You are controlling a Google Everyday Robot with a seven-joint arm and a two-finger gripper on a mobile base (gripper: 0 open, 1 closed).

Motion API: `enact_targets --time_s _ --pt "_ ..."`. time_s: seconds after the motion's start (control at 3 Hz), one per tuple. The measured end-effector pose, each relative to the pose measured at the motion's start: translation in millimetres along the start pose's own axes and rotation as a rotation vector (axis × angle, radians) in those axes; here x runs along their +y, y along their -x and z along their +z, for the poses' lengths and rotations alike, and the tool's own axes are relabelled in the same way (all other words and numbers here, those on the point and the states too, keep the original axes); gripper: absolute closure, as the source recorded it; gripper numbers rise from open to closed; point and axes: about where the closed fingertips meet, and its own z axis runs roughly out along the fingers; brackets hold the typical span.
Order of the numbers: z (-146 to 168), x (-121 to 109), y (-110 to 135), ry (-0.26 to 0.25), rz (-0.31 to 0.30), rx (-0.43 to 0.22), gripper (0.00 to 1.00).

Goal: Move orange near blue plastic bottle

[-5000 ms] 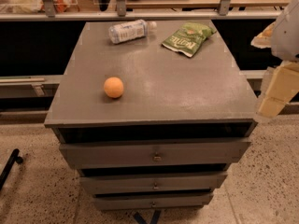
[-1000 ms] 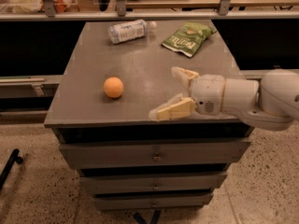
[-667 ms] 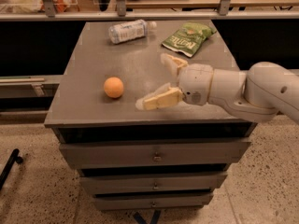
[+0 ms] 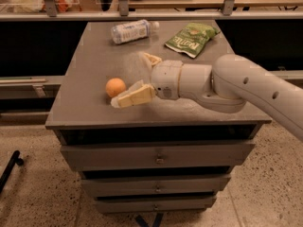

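Observation:
The orange (image 4: pixel 115 87) sits on the grey cabinet top (image 4: pixel 94 56), left of centre towards the front. The blue plastic bottle (image 4: pixel 130 31) lies on its side at the back of the top, white cap pointing right. My gripper (image 4: pixel 130 79) reaches in from the right, low over the top, and is open. Its near finger (image 4: pixel 135 96) lies just in front of and right of the orange, almost touching it. Its far finger (image 4: pixel 151 60) is behind and to the right. The orange is at the mouth of the open fingers, not held.
A green snack bag (image 4: pixel 191 39) lies at the back right of the top. My white arm (image 4: pixel 236 84) crosses the right half of the top. Drawers (image 4: pixel 156 157) face the front below. A shelf rail (image 4: pixel 142 15) runs behind the cabinet.
My arm has swung in from the right and moved leftwards across the top. The open gripper has come up beside the orange. The orange and bottle have not moved.

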Motion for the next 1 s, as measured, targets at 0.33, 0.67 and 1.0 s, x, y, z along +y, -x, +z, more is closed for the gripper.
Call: enact_targets --time_s 0.33,0.67,1.0 --pt "30 -5 -8 0.019 0.016 -0.006 0.00" --pt "46 -8 -20 0.024 0.043 -0.009 0.00" --pt "51 -11 -28 0.030 0.049 -0.008 0.16"
